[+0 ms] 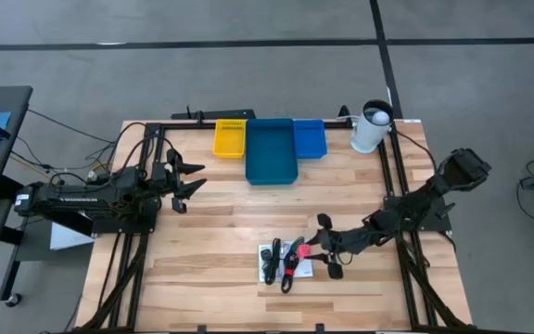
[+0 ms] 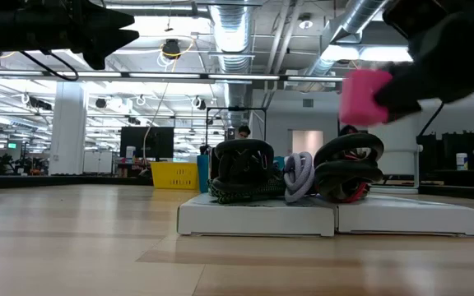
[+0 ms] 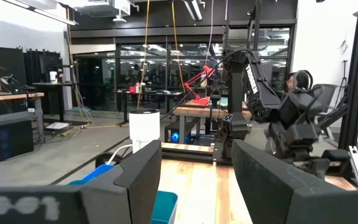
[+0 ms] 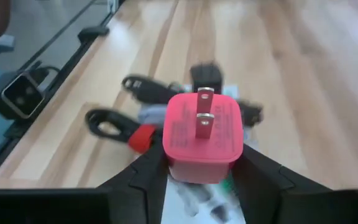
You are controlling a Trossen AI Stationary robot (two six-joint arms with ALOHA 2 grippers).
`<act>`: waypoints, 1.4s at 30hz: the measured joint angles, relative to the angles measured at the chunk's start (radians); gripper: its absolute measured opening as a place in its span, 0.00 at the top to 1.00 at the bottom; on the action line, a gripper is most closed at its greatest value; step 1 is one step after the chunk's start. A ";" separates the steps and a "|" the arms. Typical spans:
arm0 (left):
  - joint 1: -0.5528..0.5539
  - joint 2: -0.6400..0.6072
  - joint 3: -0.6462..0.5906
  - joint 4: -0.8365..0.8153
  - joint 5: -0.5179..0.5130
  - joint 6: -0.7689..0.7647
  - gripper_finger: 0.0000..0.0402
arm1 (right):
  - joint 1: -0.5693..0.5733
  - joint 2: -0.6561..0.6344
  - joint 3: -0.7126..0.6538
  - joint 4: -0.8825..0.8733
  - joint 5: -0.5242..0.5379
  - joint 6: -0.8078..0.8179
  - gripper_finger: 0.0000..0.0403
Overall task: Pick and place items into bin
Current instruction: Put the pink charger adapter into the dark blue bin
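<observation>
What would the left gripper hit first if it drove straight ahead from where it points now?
Probably nothing on the table: the left gripper is open, pointing across bare wooden tabletop. Farther along stands the right arm, though depth is unclear.

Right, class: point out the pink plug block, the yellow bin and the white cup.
pink plug block [image 4: 202,134], right wrist view, its pronged face
yellow bin [image 1: 230,139], high view, its floor
white cup [image 1: 370,131], high view, its side wall
</observation>
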 joint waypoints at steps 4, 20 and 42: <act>0.000 0.000 0.000 0.000 0.000 0.002 0.54 | -0.061 -0.055 0.000 0.000 0.002 -0.101 0.66; 0.000 0.000 0.000 -0.017 -0.014 -0.003 0.54 | -0.528 -0.129 0.149 0.006 -0.020 -0.473 0.64; 0.000 0.000 0.000 -0.027 -0.014 -0.016 0.54 | -0.997 0.298 0.425 -0.003 -0.325 -0.357 0.65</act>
